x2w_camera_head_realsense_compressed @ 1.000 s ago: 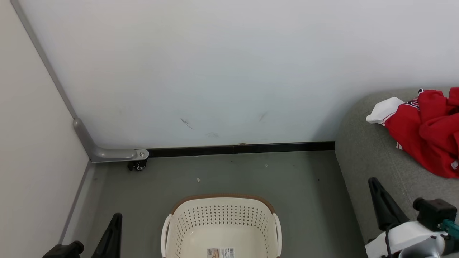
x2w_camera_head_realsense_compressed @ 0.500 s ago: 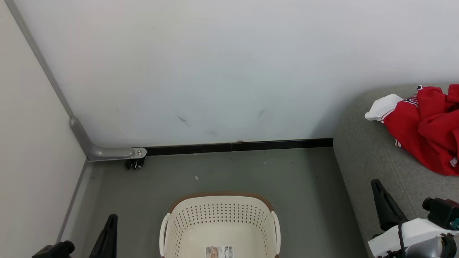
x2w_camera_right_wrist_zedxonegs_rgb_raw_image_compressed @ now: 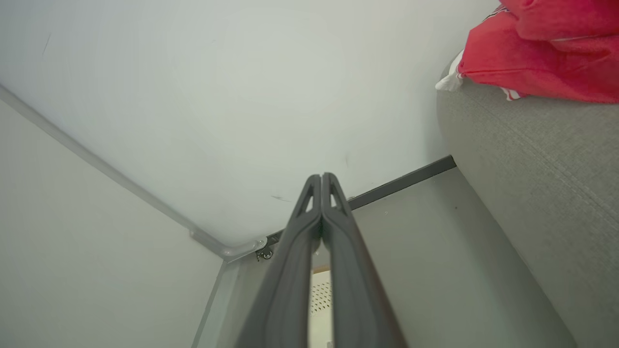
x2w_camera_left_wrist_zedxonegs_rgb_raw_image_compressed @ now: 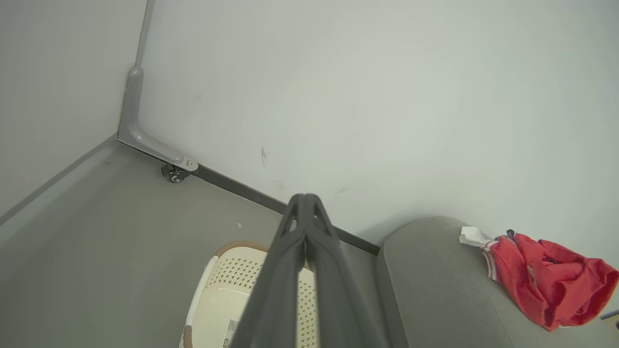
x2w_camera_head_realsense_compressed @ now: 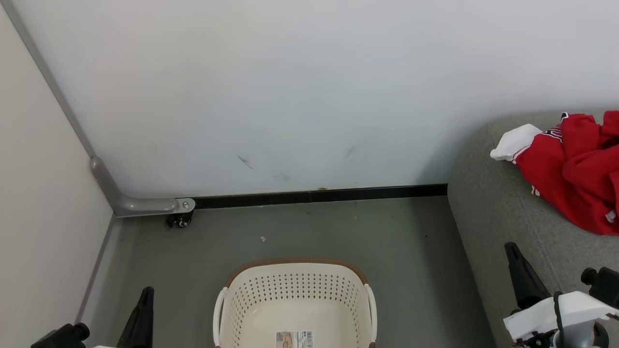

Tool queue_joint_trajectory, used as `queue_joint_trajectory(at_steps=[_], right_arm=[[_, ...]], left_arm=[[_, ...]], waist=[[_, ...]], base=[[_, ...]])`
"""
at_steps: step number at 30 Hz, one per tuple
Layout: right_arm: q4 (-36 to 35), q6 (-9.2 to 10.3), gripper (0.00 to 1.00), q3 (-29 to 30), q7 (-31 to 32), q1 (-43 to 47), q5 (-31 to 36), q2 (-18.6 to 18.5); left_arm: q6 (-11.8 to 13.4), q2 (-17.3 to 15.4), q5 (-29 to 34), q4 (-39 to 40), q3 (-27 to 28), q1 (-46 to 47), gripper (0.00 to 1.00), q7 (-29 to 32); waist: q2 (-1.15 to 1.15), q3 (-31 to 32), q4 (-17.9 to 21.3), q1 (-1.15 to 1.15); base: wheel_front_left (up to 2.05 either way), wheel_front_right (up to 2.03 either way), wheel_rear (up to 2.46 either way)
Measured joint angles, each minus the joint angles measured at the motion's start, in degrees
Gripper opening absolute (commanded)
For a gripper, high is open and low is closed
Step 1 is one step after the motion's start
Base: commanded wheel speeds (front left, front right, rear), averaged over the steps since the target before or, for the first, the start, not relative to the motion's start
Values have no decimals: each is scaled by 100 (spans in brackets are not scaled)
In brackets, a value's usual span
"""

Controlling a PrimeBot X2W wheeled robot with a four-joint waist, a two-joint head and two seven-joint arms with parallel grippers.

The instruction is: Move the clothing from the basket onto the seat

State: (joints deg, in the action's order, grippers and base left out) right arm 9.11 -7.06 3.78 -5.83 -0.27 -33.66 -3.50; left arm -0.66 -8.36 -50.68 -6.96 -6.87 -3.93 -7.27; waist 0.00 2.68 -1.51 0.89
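- The red clothing (x2w_camera_head_realsense_compressed: 570, 169), with a white part, lay heaped on the grey seat (x2w_camera_head_realsense_compressed: 493, 227) at the far right.
- The cream basket (x2w_camera_head_realsense_compressed: 297, 262) stood on the floor (x2w_camera_head_realsense_compressed: 416, 251), near centre, left of the seat.
- The left gripper (x2w_camera_left_wrist_zedxonegs_rgb_raw_image_compressed: 304, 198) had its fingers pressed together, holding nothing.
- The right gripper (x2w_camera_right_wrist_zedxonegs_rgb_raw_image_compressed: 321, 176) was pressed together too, holding nothing.

On my head feed, the left claw (x2w_camera_head_realsense_compressed: 144, 302) is a matte black blade tapering to a point, with a rounded black knob (x2w_camera_head_realsense_compressed: 63, 333) by its base. The right claw (x2w_camera_head_realsense_compressed: 516, 263) has the same dark taper and grows from a white moulded wrist shell (x2w_camera_head_realsense_compressed: 575, 307), crossed by 1 thin black cable (x2w_camera_head_realsense_compressed: 557, 304), with a black block (x2w_camera_head_realsense_compressed: 602, 282) alongside. Up close, each finger (x2w_camera_right_wrist_zedxonegs_rgb_raw_image_compressed: 341, 251) is charcoal plastic with a triangular cut-out near its tip.
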Motion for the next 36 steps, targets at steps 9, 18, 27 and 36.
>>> queue_joint_trajectory(at_steps=[9,18,27,36], right_arm=[[57,0,0,69,174,-1,-662,9],[109,0,0,102,289,-3,-1240,16],[218,0,0,136,439,-19,-1898,31],[287,0,0,203,582,-57,-2632,59]], left_arm=[[-52,74,-479,-85,102,8,0,127],[-107,108,-901,-158,208,120,0,272],[-170,160,-1422,-270,305,153,0,380],[-253,250,-1941,-376,433,259,0,543]], waist=[[0,3,19,11],[0,-16,35,-4],[0,-65,52,-41],[0,-131,71,-72]], base=[[0,0,0],[0,0,0],[0,0,0],[0,0,0]])
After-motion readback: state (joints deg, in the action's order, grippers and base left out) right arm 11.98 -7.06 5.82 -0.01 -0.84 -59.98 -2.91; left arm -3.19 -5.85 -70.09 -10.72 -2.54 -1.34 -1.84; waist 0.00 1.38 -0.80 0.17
